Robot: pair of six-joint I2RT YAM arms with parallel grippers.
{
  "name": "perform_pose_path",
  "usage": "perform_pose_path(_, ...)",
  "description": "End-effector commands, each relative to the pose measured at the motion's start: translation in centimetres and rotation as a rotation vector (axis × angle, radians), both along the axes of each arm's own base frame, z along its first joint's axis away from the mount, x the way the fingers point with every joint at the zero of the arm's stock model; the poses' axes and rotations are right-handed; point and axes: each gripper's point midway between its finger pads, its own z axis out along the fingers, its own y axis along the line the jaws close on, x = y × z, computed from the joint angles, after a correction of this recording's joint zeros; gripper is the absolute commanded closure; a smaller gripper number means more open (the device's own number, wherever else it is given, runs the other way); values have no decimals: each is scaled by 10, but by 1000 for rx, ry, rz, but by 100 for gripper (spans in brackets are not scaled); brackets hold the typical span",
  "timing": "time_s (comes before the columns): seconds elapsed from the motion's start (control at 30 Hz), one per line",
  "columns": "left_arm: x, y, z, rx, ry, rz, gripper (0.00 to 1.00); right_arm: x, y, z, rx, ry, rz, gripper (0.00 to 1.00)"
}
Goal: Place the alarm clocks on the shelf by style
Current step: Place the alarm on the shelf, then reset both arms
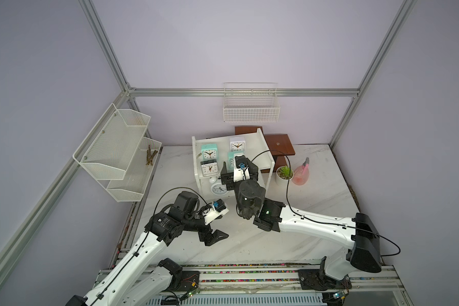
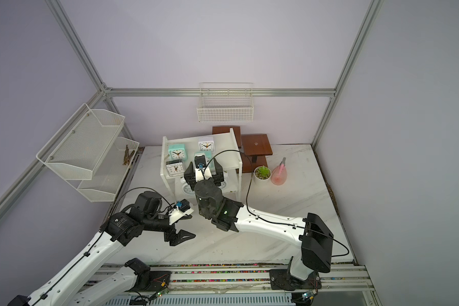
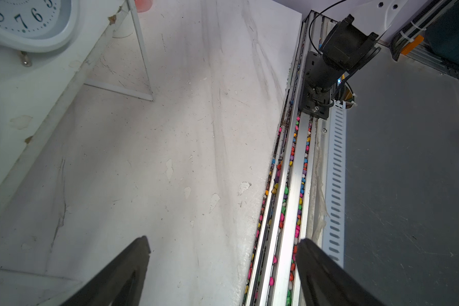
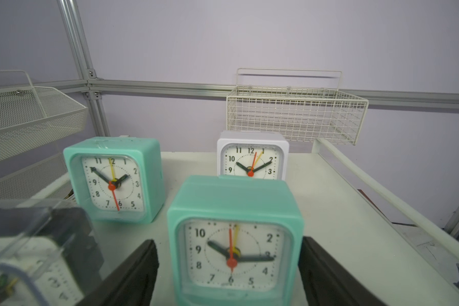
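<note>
The sorting looks all but finished. On the lower board of the shelf [image 1: 255, 144] a round white twin-bell clock [image 1: 217, 188] stands at the near edge. A second round dial [image 2: 224, 184] seems to peek out just right of the right arm, but most of it is hidden. The upper board carries the four square clocks in two rows. The dark-framed clock [image 1: 209, 168] is near left and a mint green clock [image 4: 235, 254] near right. Behind them are the other mint green clock [image 1: 209, 153] far left and the white square clock [image 1: 237, 145] far right. All four stand upright, dials facing the robot, and none touches its neighbour. So each style has its own tier. No clock is seen on the counter [image 1: 316, 212], and what is left, by my reading, is only to draw the arm clear.

The left hand [image 3: 223, 239] is nearest — it hovers low over the counter in front of the shelf, fingers spread wide and empty, its arm folded at the elbow.

The right arm reaches across from the right, wrist raised to the height of the upper board. The right hand [image 4: 228, 245] straddles the near mint green clock with its fingers apart — a gap shows on one side, the other finger sits just beside the case. It grips nothing, and the clock rests on the board by itself.
</note>
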Motion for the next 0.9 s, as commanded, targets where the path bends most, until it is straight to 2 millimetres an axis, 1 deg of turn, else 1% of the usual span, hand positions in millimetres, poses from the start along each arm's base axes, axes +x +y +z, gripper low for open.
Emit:
perform_pose_path(0.0,11,3,13,2,-83,38,10,-14,-17,37,73,-4,50,9)
perform_pose_path(0.03,13,6,15,12,-101,55,10,-17,-19,38,71,8,65,8)
perform_pose_path(0.17,15,12,18,24,-144,84,10,-31,-38,45,70,52,104,1)
perform_pose_path(0.27,17,17,22,28,-166,109,10,-44,-61,52,77,84,121,1)
perform_pose_path(0.37,24,23,30,27,-190,156,10,-54,-90,54,70,121,94,1)
perform_pose_path(0.47,30,32,39,27,-212,202,10,-62,-128,48,58,158,19,1)
perform_pose_path(0.53,31,37,42,28,-224,220,10,-66,-156,37,63,185,-47,1)
perform_pose_path(0.63,32,47,42,38,-234,248,10,-70,-189,14,89,233,-101,1)
perform_pose_path(0.73,32,55,36,56,-225,268,9,-70,-219,-15,108,281,-166,1)
perform_pose_path(0.87,34,66,19,109,-208,273,8,-60,-246,-58,111,354,-225,1)
